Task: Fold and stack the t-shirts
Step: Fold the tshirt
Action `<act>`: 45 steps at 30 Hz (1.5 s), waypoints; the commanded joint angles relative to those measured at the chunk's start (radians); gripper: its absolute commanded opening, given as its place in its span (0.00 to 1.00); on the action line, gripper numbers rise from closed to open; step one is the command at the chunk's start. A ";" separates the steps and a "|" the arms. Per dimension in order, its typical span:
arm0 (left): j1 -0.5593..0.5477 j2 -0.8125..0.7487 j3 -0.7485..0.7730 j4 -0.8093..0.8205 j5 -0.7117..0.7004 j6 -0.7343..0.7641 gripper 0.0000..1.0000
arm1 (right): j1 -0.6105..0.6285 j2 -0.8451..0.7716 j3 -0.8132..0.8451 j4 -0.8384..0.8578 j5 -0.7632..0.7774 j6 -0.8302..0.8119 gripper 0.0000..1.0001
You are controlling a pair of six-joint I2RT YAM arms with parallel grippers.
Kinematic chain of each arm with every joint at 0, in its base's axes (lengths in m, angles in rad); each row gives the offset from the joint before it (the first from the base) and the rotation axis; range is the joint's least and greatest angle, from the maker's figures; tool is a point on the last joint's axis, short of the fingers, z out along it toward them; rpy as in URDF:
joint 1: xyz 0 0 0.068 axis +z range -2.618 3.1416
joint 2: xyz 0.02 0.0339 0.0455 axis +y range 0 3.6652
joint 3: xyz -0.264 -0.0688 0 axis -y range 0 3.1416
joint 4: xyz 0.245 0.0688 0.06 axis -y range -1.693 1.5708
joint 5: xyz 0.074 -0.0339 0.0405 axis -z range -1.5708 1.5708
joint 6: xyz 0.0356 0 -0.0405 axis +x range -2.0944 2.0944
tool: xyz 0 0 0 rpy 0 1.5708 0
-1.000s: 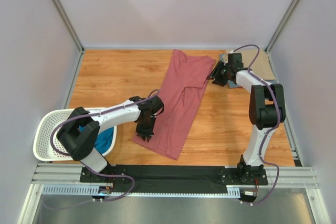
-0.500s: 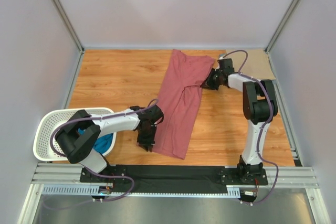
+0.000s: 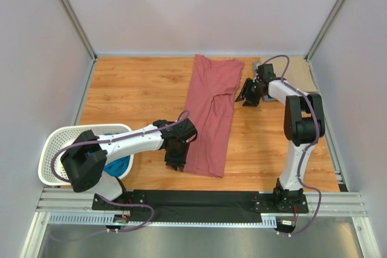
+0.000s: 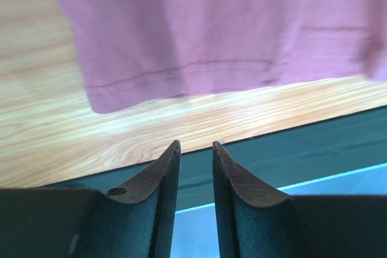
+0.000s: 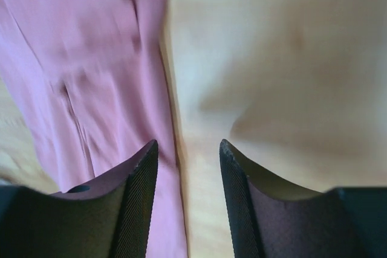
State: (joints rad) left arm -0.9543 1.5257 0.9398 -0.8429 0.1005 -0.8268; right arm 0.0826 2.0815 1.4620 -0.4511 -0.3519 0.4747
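The dusty rose t-shirt [image 3: 208,119] lies folded lengthwise, a long strip down the middle of the worktop [image 3: 133,89] in the top view. The left gripper [image 3: 176,164] is at the strip's lower left corner. Its wrist view shows the fingers slightly apart with nothing between them, and the hem just beyond the tips, higher in the frame. The right gripper [image 3: 247,97] is just right of the shirt's upper end, its jaws parted and empty. A teal t-shirt [image 3: 119,165] lies in the white basket [image 3: 51,149] at lower left.

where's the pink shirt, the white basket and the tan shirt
pink shirt [image 3: 211,122]: top view, middle of the cloth
white basket [image 3: 53,149]: top view, left mesh wall
tan shirt [image 3: 301,74]: top view, its uncovered right part
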 commanded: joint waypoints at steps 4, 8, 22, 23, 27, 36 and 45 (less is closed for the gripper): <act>0.127 -0.107 0.004 -0.030 -0.050 0.103 0.38 | 0.095 -0.394 -0.302 -0.153 0.056 0.050 0.48; 0.186 -0.141 -0.073 0.040 -0.019 0.121 0.40 | 0.251 -0.578 -0.501 -0.184 0.152 0.087 0.46; 0.210 -0.110 -0.148 0.100 -0.019 0.133 0.42 | 0.615 -0.834 -0.823 -0.153 0.265 0.352 0.48; 0.210 -0.111 -0.153 0.105 -0.016 0.135 0.42 | 0.626 -0.847 -0.848 -0.126 0.248 0.372 0.47; 0.215 -0.108 -0.150 0.122 0.013 0.143 0.41 | 0.692 -0.912 -0.928 -0.019 0.255 0.499 0.47; 0.215 -0.142 -0.141 0.099 0.047 0.141 0.40 | 0.756 -0.999 -0.953 -0.027 0.341 0.682 0.48; 0.215 -0.110 -0.140 0.099 0.014 0.156 0.41 | 0.813 -0.853 -0.885 -0.110 0.399 0.757 0.45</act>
State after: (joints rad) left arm -0.7444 1.4040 0.7898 -0.7452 0.1200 -0.6899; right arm 0.8658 1.1931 0.5232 -0.5358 -0.0128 1.1755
